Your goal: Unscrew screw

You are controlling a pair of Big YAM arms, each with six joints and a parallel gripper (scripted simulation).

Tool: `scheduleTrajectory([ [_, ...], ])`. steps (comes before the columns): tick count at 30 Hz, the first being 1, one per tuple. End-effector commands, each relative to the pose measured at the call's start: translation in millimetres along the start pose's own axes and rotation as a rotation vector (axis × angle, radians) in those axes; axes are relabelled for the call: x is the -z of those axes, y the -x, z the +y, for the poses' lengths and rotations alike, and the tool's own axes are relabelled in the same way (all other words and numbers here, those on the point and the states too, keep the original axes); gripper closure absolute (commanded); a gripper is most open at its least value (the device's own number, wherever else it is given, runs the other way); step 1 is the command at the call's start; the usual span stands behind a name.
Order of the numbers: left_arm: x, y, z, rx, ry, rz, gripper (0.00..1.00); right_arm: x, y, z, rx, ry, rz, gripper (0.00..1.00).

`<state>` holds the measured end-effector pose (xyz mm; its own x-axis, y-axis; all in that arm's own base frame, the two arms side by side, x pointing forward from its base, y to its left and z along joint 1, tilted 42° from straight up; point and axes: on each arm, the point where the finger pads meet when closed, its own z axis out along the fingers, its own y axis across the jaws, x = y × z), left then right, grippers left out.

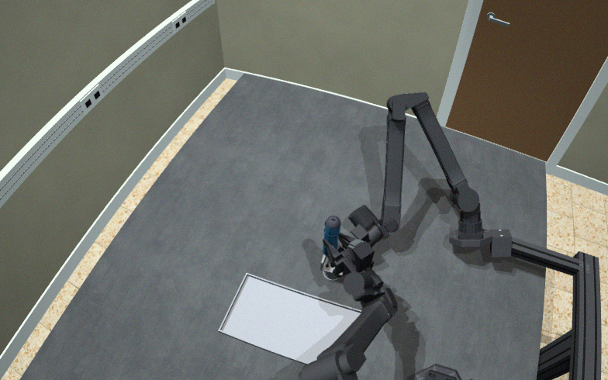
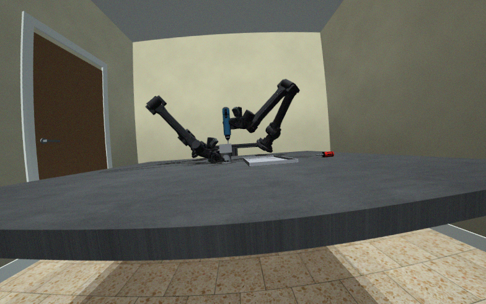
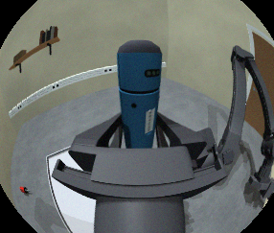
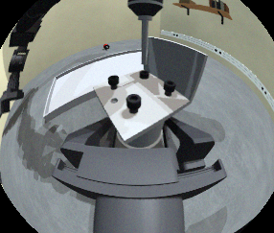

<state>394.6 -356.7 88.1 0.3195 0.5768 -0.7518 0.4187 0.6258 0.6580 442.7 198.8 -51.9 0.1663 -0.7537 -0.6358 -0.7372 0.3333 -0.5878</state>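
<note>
The joint module [image 4: 140, 137] [image 2: 225, 153] stands upright on the table, with its pale bracket [image 4: 147, 111] on top. My right gripper [image 4: 140, 145] [image 2: 216, 154] is shut on the module's base, low by the table. Three black screws [image 4: 133, 102] [image 4: 112, 81] [image 4: 170, 85] stand raised from the bracket. A fourth screw [image 4: 145, 74] sits lower. My left gripper [image 3: 137, 143] [image 2: 232, 122] is shut on the electric screwdriver [image 3: 137, 100] [image 1: 331, 230] [image 2: 225, 120] and holds it upright. Its bit [image 4: 146, 44] comes straight down onto the low screw's head.
A white tray [image 1: 287, 316] [image 2: 269, 160] [image 4: 78, 92] [image 3: 65, 202] lies flat just to the left of the module. A red hand screwdriver [image 2: 326, 153] [image 4: 106, 46] [image 3: 25, 190] lies past the tray. The right arm [image 3: 240, 109] rises on the door side. The two wrists are close together beside the module.
</note>
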Motion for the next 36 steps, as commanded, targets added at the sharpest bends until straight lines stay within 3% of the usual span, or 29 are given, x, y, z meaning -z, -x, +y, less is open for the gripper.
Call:
scheduleTrajectory([
  [1,-4.1,2.4,9.4,0.003,0.029,-0.031,0.58,-0.7,4.8,-3.0,0.004,-0.009,-0.011,0.41],
  [7,-3.3,14.9,12.1,0.008,0.033,-0.054,0.58,-0.7,4.8,-3.0,0.004,-0.009,-0.011,0.41],
  [36,-1.6,2.8,9.9,0.003,0.026,-0.036,0.58,-0.7,4.8,-3.0,0.004,-0.009,-0.011,0.41],
])
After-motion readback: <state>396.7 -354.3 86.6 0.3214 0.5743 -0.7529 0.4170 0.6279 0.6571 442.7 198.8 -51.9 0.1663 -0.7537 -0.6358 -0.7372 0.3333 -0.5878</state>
